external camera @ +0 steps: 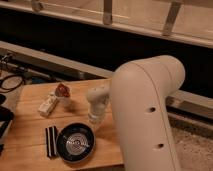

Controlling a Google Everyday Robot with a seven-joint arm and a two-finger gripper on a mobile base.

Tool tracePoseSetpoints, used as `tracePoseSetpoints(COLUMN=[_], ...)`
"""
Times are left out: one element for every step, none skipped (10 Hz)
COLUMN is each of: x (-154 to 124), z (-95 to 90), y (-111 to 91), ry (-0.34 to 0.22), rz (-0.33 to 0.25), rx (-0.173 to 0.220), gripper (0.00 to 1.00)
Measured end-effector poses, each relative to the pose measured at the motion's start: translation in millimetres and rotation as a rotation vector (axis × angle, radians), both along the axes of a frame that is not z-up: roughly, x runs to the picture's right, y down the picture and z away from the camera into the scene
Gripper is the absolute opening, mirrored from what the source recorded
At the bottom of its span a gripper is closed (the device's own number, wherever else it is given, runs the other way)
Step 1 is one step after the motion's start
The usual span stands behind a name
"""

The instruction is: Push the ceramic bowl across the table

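My big pale arm (145, 115) is filling the right half of the camera view, bending down toward the wooden counter (30, 130), and its white wrist section is reaching to the bowl's far right side. My pincer (95, 119) is hanging at the wrist's lower end, just above and beside the upper right rim of the ceramic bowl (75, 142); I cannot tell whether it is touching the rim, and it is shut, but I cannot tell whether it has hold of anything thin. The ceramic bowl is sitting near the front edge of the counter, glossy black with pale rings showing inside. Just to its left, a flat black striped block (51, 140) is lying on the planks, close beside the rim. Farther back, toward the left, a small pale packet (48, 105) is lying at a slant, and a small reddish-brown object (62, 91) is standing right beside it, well apart from the bowl.
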State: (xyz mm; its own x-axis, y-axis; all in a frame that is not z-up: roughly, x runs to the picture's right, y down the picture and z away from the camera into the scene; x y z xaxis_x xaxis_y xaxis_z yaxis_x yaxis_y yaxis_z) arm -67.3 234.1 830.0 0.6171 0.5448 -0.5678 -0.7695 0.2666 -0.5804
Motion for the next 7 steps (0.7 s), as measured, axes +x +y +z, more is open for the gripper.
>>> tracePoseSetpoints(x=[-0.8, -4.0, -6.9, -7.1, -7.6, -9.2, -14.3], z=[0.2, -1.4, -2.7, -3.1, -3.1, -4.0, -7.2], y=[-0.1, 1.8, 3.3, 3.0, 3.0, 3.8, 7.5], ry=[-0.004, -0.014, -0.019, -0.02, -0.021, -0.029, -0.041], rz=[-0.002, -0.008, -0.01, -0.01, -0.01, -0.012, -0.015], rx=[-0.001, -0.009, -0.013, -0.013, -0.013, -0.016, -0.024], gripper=[0.0, 0.0, 0.0, 0.0, 0.0, 0.0, 0.0])
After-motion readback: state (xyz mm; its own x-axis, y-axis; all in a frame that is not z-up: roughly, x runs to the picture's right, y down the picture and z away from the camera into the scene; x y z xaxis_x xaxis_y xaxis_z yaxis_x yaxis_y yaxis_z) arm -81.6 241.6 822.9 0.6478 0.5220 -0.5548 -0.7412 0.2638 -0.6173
